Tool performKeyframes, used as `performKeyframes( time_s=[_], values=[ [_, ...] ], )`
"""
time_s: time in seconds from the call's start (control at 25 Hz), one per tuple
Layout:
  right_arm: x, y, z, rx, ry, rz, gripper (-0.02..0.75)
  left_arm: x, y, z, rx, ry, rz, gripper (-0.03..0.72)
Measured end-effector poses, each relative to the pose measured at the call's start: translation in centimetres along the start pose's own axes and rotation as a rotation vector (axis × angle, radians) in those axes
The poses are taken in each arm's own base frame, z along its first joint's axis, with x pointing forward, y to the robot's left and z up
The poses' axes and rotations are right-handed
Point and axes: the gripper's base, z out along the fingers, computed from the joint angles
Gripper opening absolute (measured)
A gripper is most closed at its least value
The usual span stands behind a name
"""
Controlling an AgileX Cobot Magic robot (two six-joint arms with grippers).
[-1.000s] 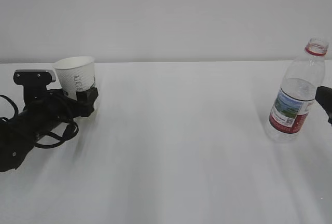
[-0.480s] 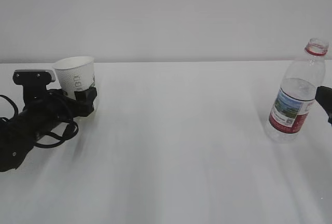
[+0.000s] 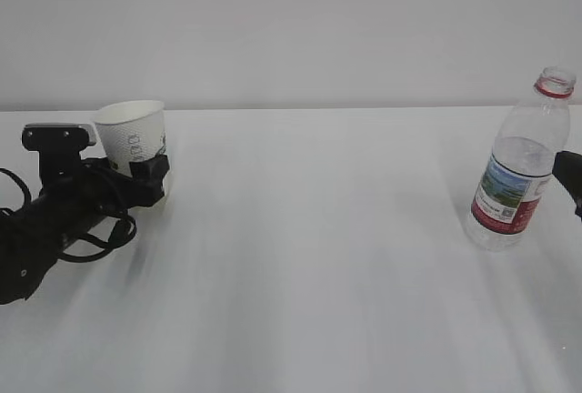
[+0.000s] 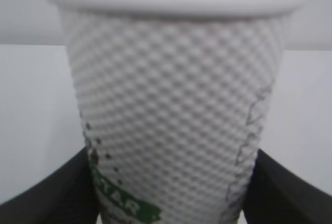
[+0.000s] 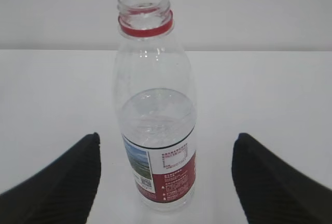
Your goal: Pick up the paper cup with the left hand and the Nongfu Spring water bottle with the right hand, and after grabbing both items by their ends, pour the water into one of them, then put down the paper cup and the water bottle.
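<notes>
On my far left I have the left hand (image 3: 150, 175), a black arm with loose cables and a grey camera block, lying low over the white table (image 3: 309, 256). Its two black fingers (image 4: 57, 193) sit on either side of the lower part of the small white tapered paper cup (image 3: 134, 134), pressed against its wall, so I read it as gripped. The cup stands upright near the back left of the table. Up close its wall is embossed with a fine dimple pattern, it has a rolled rim, a green printed band with white letters low down, and thin dark lettering up one side.

Well apart, at the right side, stands the clear ribbed plastic Nongfu Spring water bottle (image 3: 520, 164), upright, capless, with a red neck ring and a red label showing a landscape. Water (image 5: 155, 112) fills it to about mid-height. My right hand (image 5: 166, 182) has its blocky black fingers spread wide, clear of the bottle on both sides, holding nothing.
</notes>
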Motion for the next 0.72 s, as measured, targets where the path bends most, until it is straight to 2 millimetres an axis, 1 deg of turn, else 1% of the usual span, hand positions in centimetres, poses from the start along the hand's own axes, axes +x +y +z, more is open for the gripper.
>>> performKeyframes(
  time_s=[0.28,0.4,0.6,0.72],
  values=[
    [0.0,0.0,0.0,0.000,0.000,0.000,0.593,0.9,0.1,-1.3,-0.002,0.011,-0.002,0.546],
    [0.0,0.0,0.0,0.000,0.000,0.000,0.593,1.0,0.1,-1.5,-0.002,0.016,0.000,0.547],
    [0.0,0.0,0.0,0.000,0.000,0.000,0.593,1.0,0.1,-1.5,0.001,0.015,-0.005,0.589],
    [0.0,0.0,0.0,0.000,0.000,0.000,0.593,1.1,0.1,-1.6,0.002,0.021,-0.005,0.599]
  ],
)
